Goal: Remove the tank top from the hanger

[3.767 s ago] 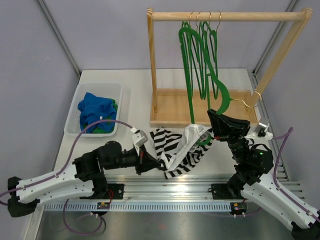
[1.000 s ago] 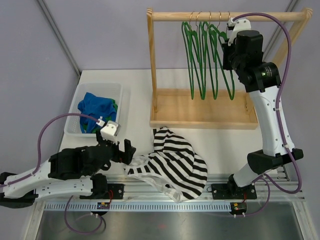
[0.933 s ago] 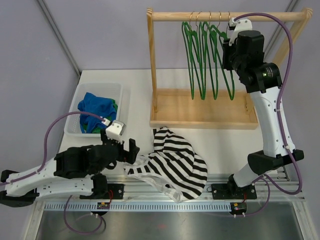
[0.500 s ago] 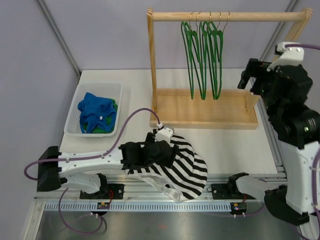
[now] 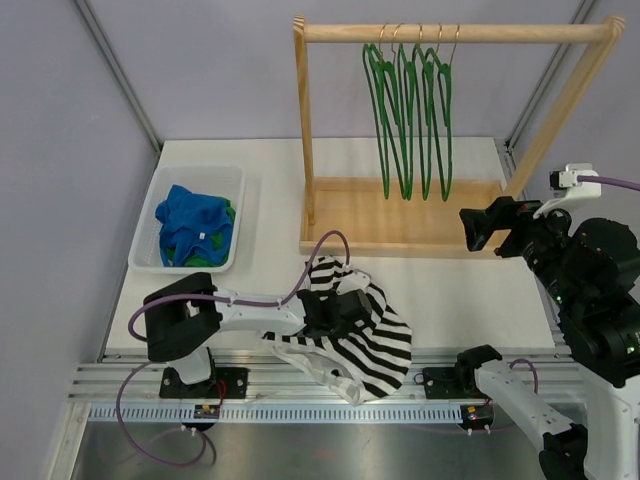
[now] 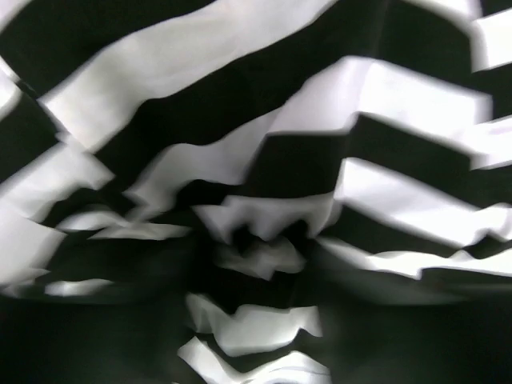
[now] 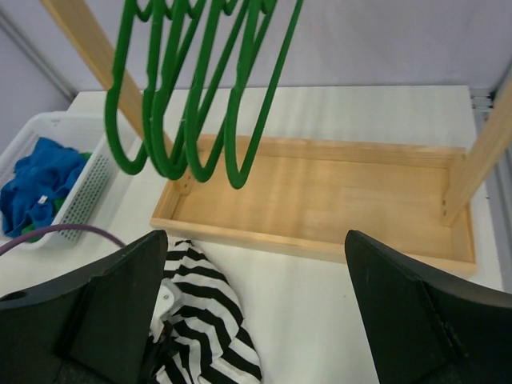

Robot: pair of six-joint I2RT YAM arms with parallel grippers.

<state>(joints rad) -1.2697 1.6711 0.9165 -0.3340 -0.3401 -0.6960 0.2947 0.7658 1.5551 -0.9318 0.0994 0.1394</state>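
The black-and-white striped tank top [image 5: 385, 345] lies crumpled on the table in front of the rack, off any hanger. Several bare green hangers [image 5: 410, 110] hang from the wooden rail. My left gripper [image 5: 335, 308] is pressed down into the tank top's middle and is shut on a bunch of its cloth. The left wrist view shows only gathered stripes of the tank top [image 6: 400, 120]. My right gripper [image 5: 490, 225] hovers open and empty above the rack's right end. In the right wrist view, the right gripper [image 7: 256, 240] looks down on the hangers [image 7: 200, 96] and the tank top [image 7: 200, 320].
The wooden rack has a tray base [image 5: 400, 215], two posts and a top rail [image 5: 450, 32]. A white basket [image 5: 200, 172] with blue clothes stands at the back left, also seen as the basket [image 7: 80, 192]. The left arm's purple cable [image 5: 320, 245] loops above the tank top.
The left gripper has pushed further right into the tank top and shut on its cloth. The right arm left the rail a second ago and is now open.
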